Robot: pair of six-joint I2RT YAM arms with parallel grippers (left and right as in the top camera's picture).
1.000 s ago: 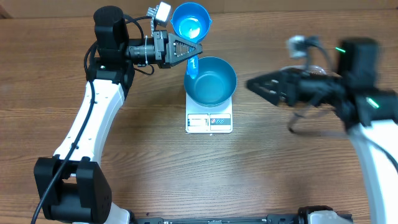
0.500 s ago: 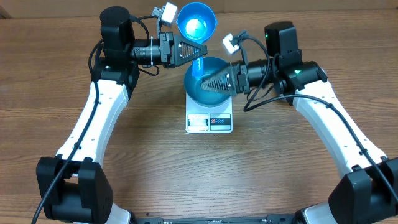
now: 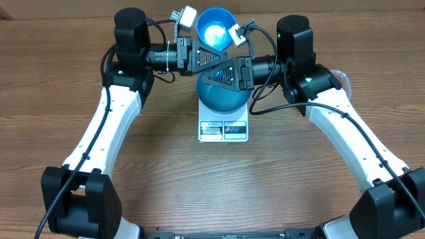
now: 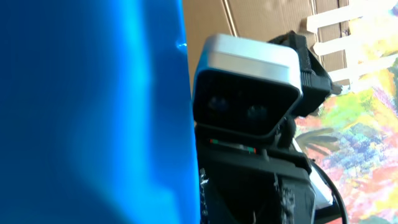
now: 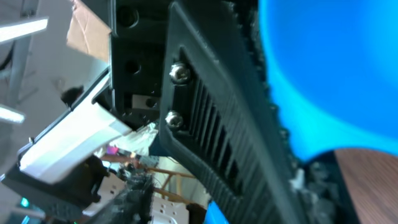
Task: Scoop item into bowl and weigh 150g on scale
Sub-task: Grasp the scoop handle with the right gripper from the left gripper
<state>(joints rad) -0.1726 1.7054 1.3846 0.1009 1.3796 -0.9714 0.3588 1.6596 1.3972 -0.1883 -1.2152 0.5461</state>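
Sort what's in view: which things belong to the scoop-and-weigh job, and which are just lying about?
Job in hand:
- blue scoop, held up in the left claw
- blue bowl, sitting on the scale
- white scale

Lying about:
- clear tub, only an edge showing behind the right arm, contents hidden

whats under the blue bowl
The white scale. Only its front edge with the display panel shows past the bowl. The rest of the scale's top is covered by the bowl, so nothing more can be seen there.
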